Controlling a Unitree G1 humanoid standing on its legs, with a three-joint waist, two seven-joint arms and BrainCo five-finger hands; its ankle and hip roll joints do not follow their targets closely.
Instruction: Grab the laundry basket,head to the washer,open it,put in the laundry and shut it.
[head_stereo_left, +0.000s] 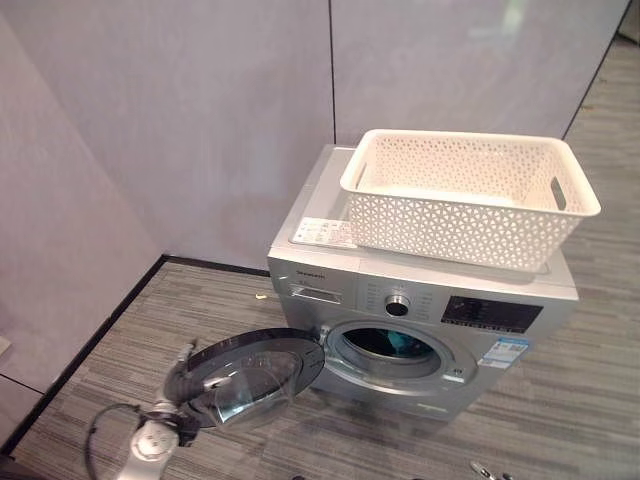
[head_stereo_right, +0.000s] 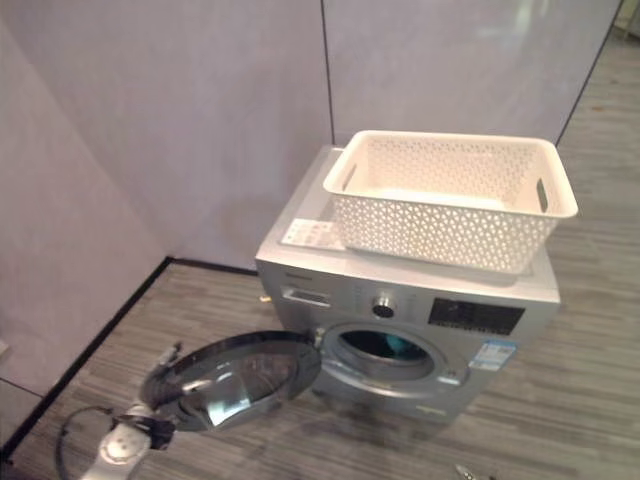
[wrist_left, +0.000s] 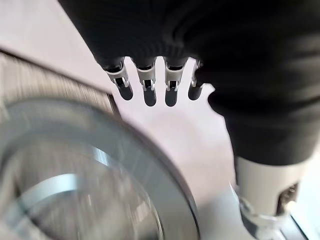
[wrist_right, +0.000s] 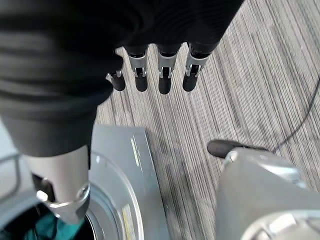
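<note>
left eye view: laundry basket (head_stereo_left: 470, 195) sits on top of the washer (head_stereo_left: 420, 300), looks empty, overhanging the front edge a bit. washer door (head_stereo_left: 250, 375) is swung fully open toward the robot's left. teal laundry (head_stereo_left: 400, 345) is visible inside the drum, so the load looks done and shutting the door is the step left. left hand (head_stereo_left: 180, 395) is low, at the outer edge of the door; fingers can't be read here. risk: a push from that far edge could slip off the rim, or swing the door too fast so it bounces without latching.

right eye view: same layout. basket overhang matters if the door slams; a jolt could shift it off the top.

left wrist view: left hand (wrist_left: 150, 85) has fingers straight and relaxed, holding nothing, just above the door's glass and rim, not clearly touching.

right wrist view: right hand (wrist_right: 150, 75) hangs with fingers extended and empty, over the floor (wrist_right: 240, 100) in front of the washer, with the teal laundry in the drum below. risk: the arm is near the door's closing path and could block it.
</note>
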